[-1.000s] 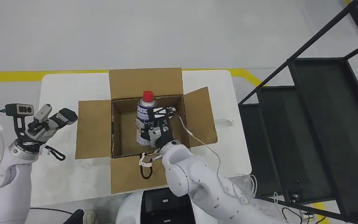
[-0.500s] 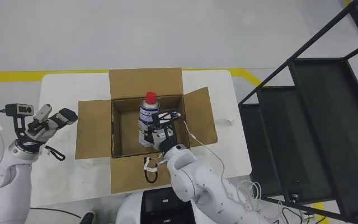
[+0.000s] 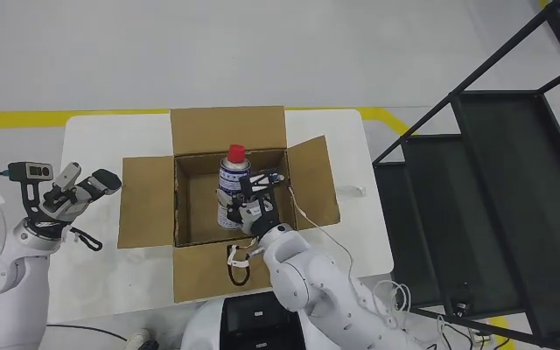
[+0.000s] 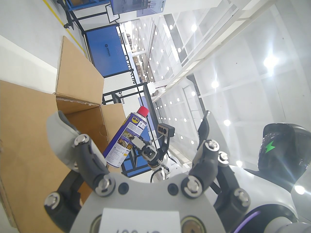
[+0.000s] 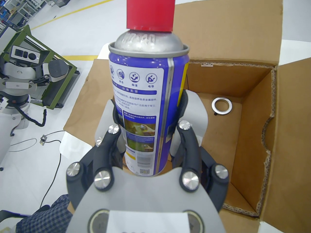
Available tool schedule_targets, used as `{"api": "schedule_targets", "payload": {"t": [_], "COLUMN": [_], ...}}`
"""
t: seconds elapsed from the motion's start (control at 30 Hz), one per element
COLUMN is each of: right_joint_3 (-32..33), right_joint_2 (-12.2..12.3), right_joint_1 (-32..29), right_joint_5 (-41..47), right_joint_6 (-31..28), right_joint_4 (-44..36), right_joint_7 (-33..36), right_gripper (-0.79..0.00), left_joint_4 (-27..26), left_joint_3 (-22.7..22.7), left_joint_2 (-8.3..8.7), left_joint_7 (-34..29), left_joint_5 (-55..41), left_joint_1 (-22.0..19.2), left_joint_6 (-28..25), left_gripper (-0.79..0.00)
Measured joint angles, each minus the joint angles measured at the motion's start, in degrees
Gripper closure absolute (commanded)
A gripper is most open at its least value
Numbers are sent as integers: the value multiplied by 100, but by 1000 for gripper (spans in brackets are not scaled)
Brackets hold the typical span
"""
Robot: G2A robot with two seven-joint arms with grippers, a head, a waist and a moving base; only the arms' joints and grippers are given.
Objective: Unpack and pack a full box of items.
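An open cardboard box (image 3: 144, 201) sits in the middle of the white table (image 3: 96, 140), all flaps folded out. My right gripper (image 3: 249, 199) is shut on a blue spray can (image 3: 232, 179) with a red cap, holding it upright over the box opening. In the right wrist view the fingers (image 5: 194, 112) clasp the lower half of the spray can (image 5: 148, 86), with the box wall (image 5: 252, 127) behind. My left gripper (image 3: 87, 188) hangs open and empty past the box's left flap. Its wrist view shows the gripper (image 4: 131, 122) pointing toward the spray can (image 4: 128, 137) and the box (image 4: 80, 78).
A silver ring (image 5: 221, 106) lies on the box floor near the far wall. A small white object (image 3: 354, 190) rests on the table to the right of the box. A black metal shelf rack stands beyond the table's right edge.
My right gripper has shifted slightly to the right with the spray can in it. The left arm has stayed still.
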Motion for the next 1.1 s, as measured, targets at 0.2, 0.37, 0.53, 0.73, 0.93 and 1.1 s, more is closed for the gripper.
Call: {"api": "schedule_targets", "payload": {"t": [0.2,0.37,0.53,0.73,0.93,1.1], "right_joint_3": [861,1522,2166,3092,3974,4128], "right_joint_2": [138,239,317,421,518,532], "right_joint_1": [-218,-268,-396,-895,-1647,-1811], "right_joint_5": [623,974,1346,2068,2492,2628], "right_joint_6": [-1030,-1750,-2137,-2757,-3408,-3579], "right_joint_4": [-357,-584,-753,-962,-1156,-1185], "right_joint_7": [210,487,611,526,356,282], "right_gripper": [0,0,0,0,0,0], "left_joint_4": [0,0,0,0,0,0], "left_joint_3": [0,0,0,0,0,0], "left_joint_2": [0,0,0,0,0,0], "left_joint_7": [0,0,0,0,0,0], "left_joint_5": [0,0,0,0,0,0], "left_joint_1": [0,0,0,0,0,0], "left_joint_6": [0,0,0,0,0,0], "left_gripper": [-785,-785,-785,-785,-785,-785]}}
